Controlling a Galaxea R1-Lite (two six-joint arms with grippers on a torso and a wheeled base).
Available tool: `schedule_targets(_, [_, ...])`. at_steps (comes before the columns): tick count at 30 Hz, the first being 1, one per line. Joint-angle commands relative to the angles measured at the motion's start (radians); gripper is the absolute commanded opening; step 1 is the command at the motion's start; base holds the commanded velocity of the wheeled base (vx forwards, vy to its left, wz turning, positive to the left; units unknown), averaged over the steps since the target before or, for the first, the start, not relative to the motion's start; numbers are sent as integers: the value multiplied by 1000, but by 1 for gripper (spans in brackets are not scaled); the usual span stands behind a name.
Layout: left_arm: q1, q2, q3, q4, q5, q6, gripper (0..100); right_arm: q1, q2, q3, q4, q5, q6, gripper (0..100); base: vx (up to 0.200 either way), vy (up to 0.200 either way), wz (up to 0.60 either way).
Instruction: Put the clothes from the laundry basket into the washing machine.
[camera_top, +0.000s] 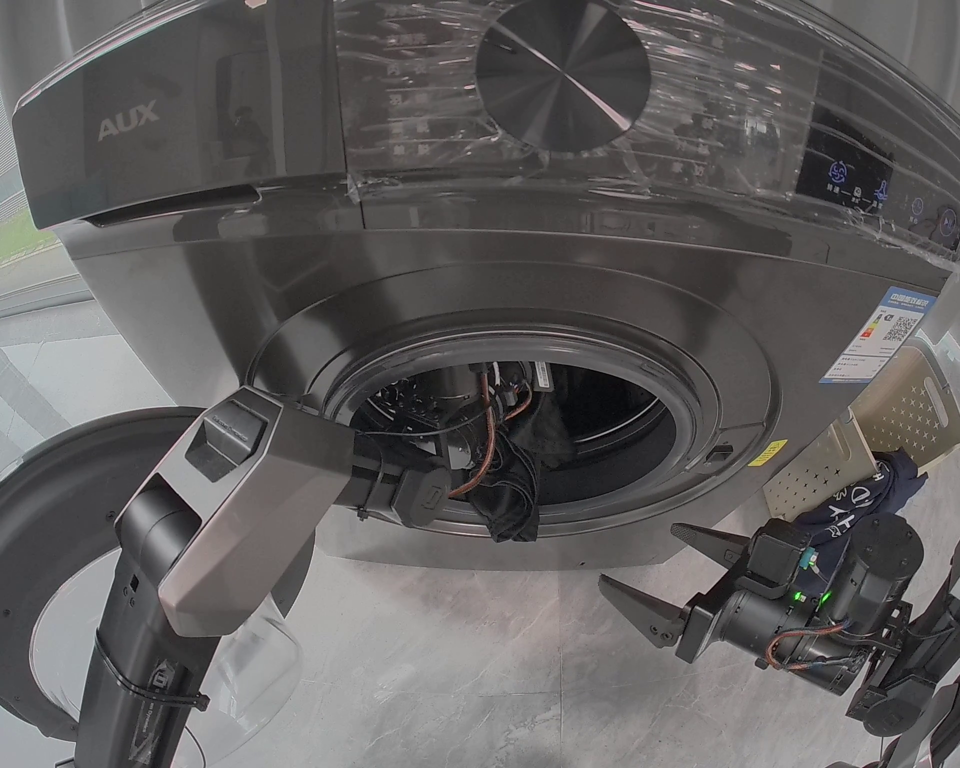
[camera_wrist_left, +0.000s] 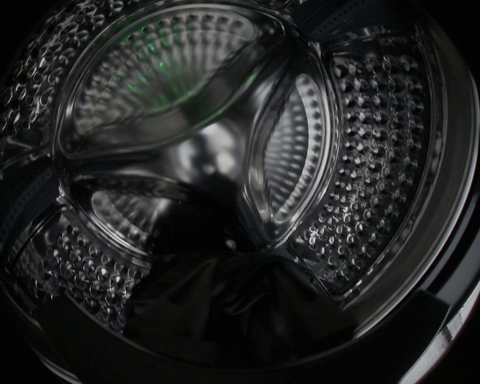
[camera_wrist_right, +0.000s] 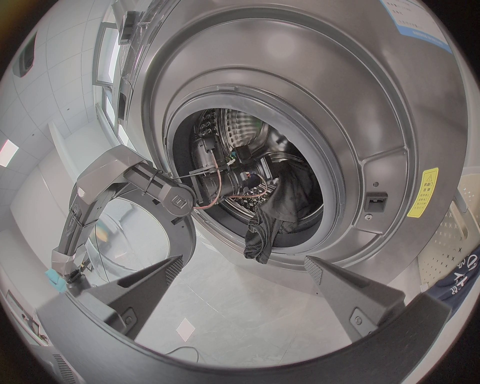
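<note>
Nearest, the right gripper (camera_top: 637, 556) hangs low over the grey tiled floor (camera_top: 450, 650) in front of the washing machine (camera_top: 600, 280), off toward the right side of its front. Its two dark pointed fingers (camera_wrist_right: 350, 290) are spread wide apart with nothing between them.

The machine's round door (camera_top: 60, 520) is swung fully open to the left of the opening. Against the machine's right side stands the beige perforated laundry basket (camera_top: 900, 410), and a navy garment with white print (camera_top: 860, 500) spills over its near rim.

The left arm (camera_top: 260, 470) runs from the door side across the lower left of the machine's opening, its wrist passing in over the rim. A black garment (camera_top: 515, 500) is draped over the bottom rim of that opening. One crumpled end hangs down outside the front panel, and the rest goes up and inward into the machine.

The left gripper (camera_wrist_right: 252, 172) is inside the opening, just above and beside the garment. Whether it is clenched on the cloth or released cannot be told.

Farther in, the dimpled steel drum (camera_wrist_left: 380, 150) shows its raised paddles and back wall. Dark cloth (camera_wrist_left: 240, 300) lies in folds at the low front part of the drum. Whether it is the same piece as the draped garment cannot be told.
</note>
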Motion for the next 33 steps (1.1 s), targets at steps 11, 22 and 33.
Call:
schedule_targets(11, [-15, -31, 238, 11, -42, 1, 100, 0, 5, 0, -1, 0, 1, 100, 0, 0, 0])
schedule_targets(22, [-12, 64, 137, 18, -33, -3, 0, 0, 7, 0, -1, 0, 1, 100, 0, 0, 0])
schedule_targets(33, [25, 155, -224, 47, 79, -8, 0, 0, 5, 0, -1, 0, 1, 100, 0, 0, 0])
